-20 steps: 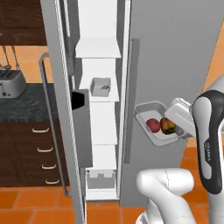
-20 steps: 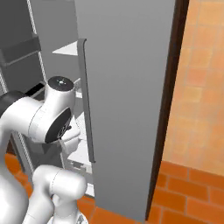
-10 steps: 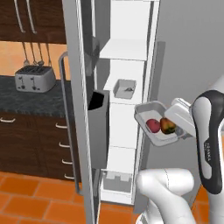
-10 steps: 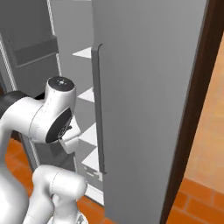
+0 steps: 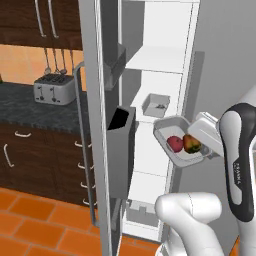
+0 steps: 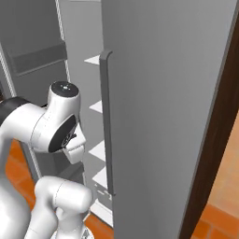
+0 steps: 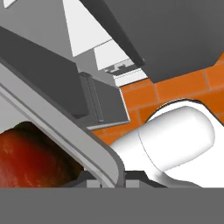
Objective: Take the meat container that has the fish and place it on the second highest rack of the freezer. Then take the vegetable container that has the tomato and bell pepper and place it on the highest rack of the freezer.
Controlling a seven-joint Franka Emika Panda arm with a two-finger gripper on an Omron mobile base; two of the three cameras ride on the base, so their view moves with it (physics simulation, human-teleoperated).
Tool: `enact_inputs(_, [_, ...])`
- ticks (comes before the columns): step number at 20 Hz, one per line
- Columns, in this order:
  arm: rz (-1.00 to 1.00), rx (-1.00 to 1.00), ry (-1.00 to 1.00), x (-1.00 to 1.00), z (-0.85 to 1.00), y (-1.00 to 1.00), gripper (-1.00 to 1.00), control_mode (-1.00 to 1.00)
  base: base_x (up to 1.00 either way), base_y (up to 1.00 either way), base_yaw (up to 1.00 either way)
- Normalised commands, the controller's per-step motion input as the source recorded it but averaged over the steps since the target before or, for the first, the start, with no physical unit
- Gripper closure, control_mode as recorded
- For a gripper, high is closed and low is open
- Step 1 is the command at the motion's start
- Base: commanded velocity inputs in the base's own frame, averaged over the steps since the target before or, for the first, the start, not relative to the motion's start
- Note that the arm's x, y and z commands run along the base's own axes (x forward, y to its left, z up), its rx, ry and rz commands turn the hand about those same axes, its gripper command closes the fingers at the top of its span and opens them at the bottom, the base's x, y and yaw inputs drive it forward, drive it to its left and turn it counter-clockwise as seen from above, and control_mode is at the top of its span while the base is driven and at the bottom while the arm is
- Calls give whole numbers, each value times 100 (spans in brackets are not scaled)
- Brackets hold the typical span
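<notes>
The claw, pinched on the rim of a white tray (image 5: 177, 145), holds it before the open freezer (image 5: 150, 65). The tray carries a tomato (image 5: 174, 143) and a bell pepper (image 5: 191, 144). Another tray (image 5: 155, 105) sits on a freezer shelf, its contents too small to make out.

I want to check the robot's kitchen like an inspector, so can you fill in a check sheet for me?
Surface: white shelves inside the open freezer, door swung wide.
Job's things: vegetable container held up in front of the shelves, open-topped, with the tomato and bell pepper inside. A second container sits on a shelf with something small and dark inside; too small to tell what.
Clutter: nothing seen.
Hand: shut on the vegetable container's edge.
Cables: nothing seen.
Surroundings: toaster on a dark counter, dark wood drawers, orange tile floor.
</notes>
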Motion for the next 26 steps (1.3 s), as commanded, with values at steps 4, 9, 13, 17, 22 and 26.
enact_inputs(4, [0, 0, 0, 0, 0, 0, 100, 100, 27, 0, 11])
enact_inputs(9, [0, 0, 0, 0, 0, 0, 100, 100, 30, 0, 9])
enact_inputs(13, [0, 0, 0, 0, 0, 0, 100, 100, 34, 1, 7])
enact_inputs(17, [0, 0, 0, 0, 0, 0, 100, 100, 51, 0, 3])
enact_inputs(22, [0, 0, 0, 0, 0, 0, 100, 100, 24, 9, 5])
enact_inputs(26, [0, 0, 0, 0, 0, 0, 100, 100, 51, 7, 2])
